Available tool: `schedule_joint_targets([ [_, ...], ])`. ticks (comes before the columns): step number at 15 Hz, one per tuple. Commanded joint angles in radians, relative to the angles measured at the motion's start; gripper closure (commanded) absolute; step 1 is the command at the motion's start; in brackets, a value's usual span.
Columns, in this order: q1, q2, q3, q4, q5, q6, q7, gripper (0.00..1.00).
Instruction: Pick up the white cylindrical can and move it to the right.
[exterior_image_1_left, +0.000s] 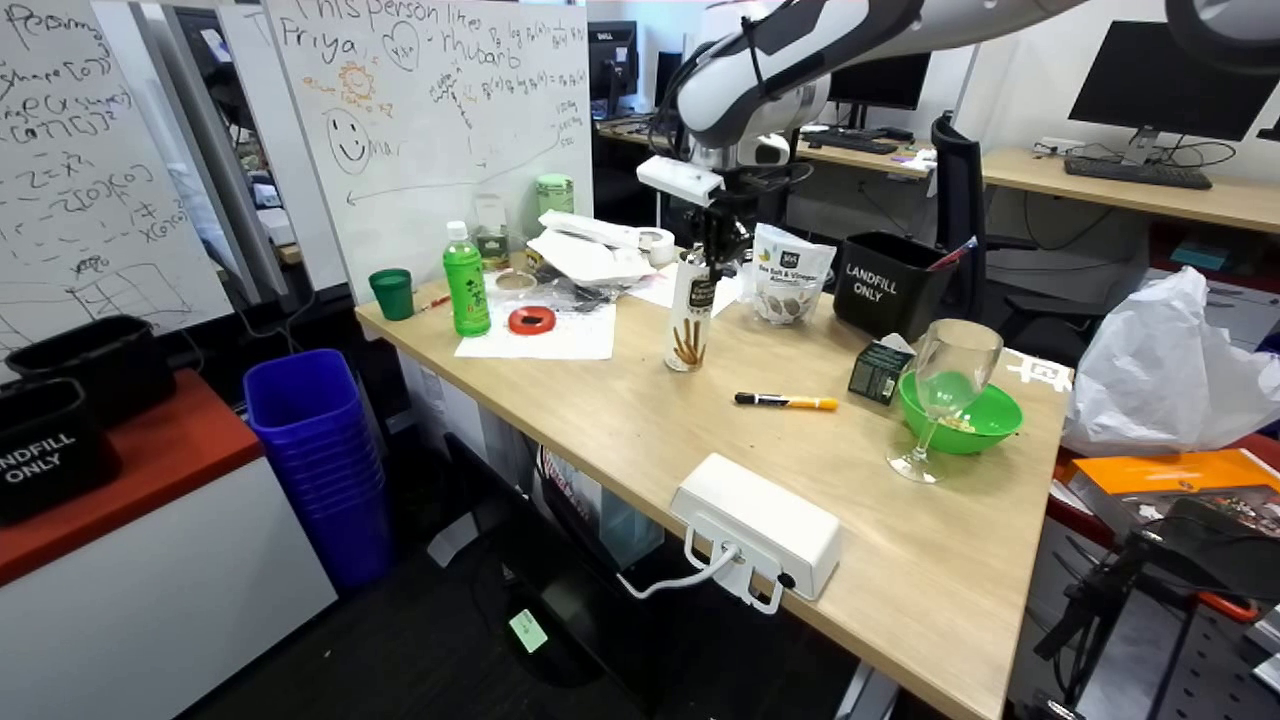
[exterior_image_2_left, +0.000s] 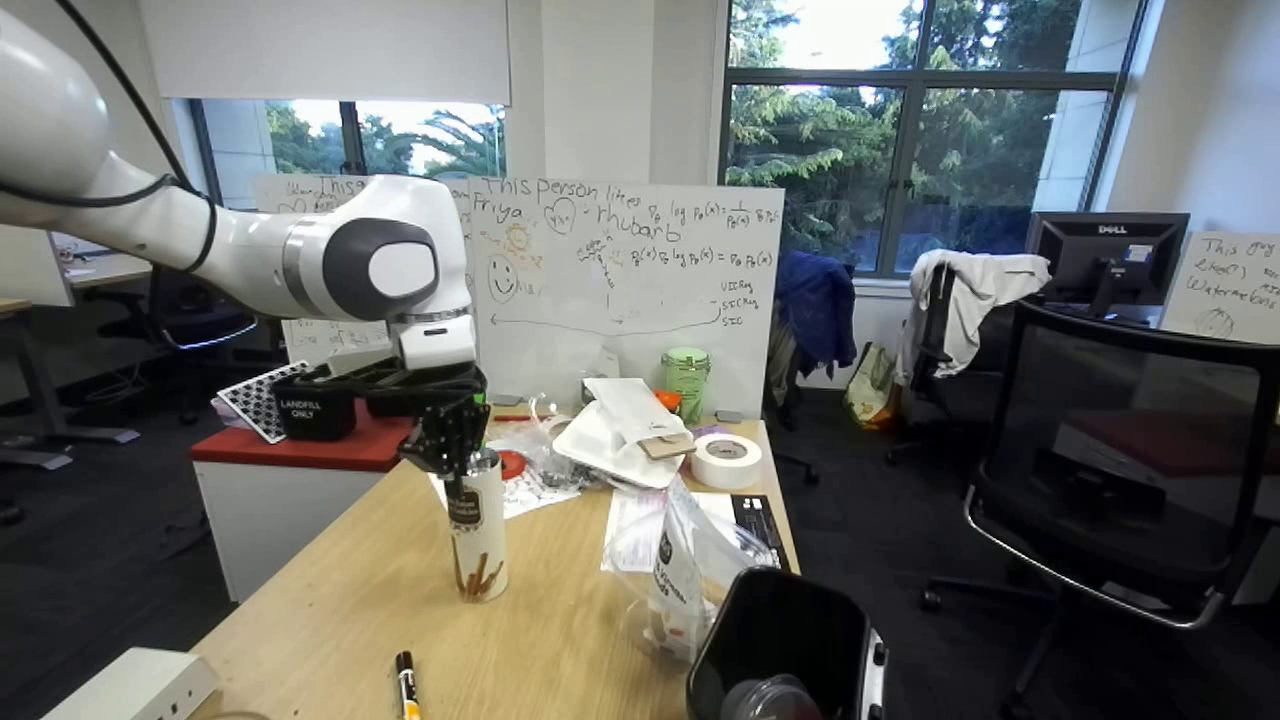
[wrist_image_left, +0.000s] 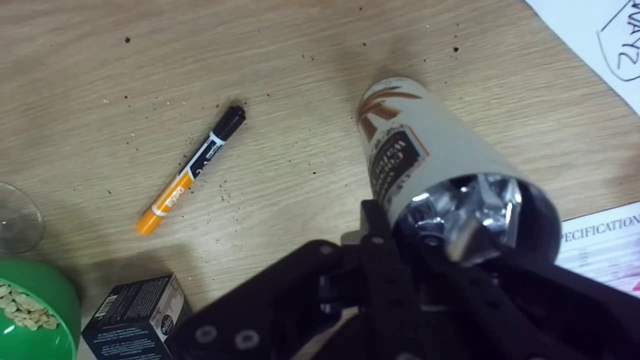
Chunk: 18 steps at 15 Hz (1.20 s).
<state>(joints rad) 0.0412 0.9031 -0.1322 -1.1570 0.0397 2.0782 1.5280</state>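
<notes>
The white cylindrical can (exterior_image_1_left: 690, 312) stands upright on the table. It is whitish with a dark label and brown sticks printed low on it, as the exterior view (exterior_image_2_left: 480, 545) also shows. In the wrist view the can (wrist_image_left: 440, 135) has an open top with silvery foil inside. My gripper (wrist_image_left: 420, 225) is at the can's top. One finger lies against the outer wall and the other reaches over the opening. A gap with foil behind it shows between the fingertips, but the gripper is nearly closed. How deep the inner finger sits is hidden.
A black-and-orange marker (exterior_image_1_left: 786, 401), a dark tea box (exterior_image_1_left: 880, 370), a wine glass (exterior_image_1_left: 945, 400) and a green bowl (exterior_image_1_left: 985, 425) are on the table. A snack bag (exterior_image_1_left: 787, 275), a black bin (exterior_image_1_left: 885, 290), a green bottle (exterior_image_1_left: 466, 285) and a white box (exterior_image_1_left: 760, 515) stand around.
</notes>
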Motion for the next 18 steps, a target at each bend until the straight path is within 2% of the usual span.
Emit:
schedule_joint_targets([
  [1,-0.004,0.009,0.000,0.008,0.008,-0.020,0.024,1.00],
  [6,-0.006,-0.041,0.007,-0.046,0.017,0.006,0.028,0.99],
  [12,-0.013,-0.177,0.021,-0.137,0.029,0.031,-0.024,0.99],
  [14,-0.015,-0.243,0.028,-0.185,0.023,0.018,-0.075,0.99],
  [18,-0.011,-0.401,0.033,-0.341,-0.013,-0.050,-0.264,0.99],
])
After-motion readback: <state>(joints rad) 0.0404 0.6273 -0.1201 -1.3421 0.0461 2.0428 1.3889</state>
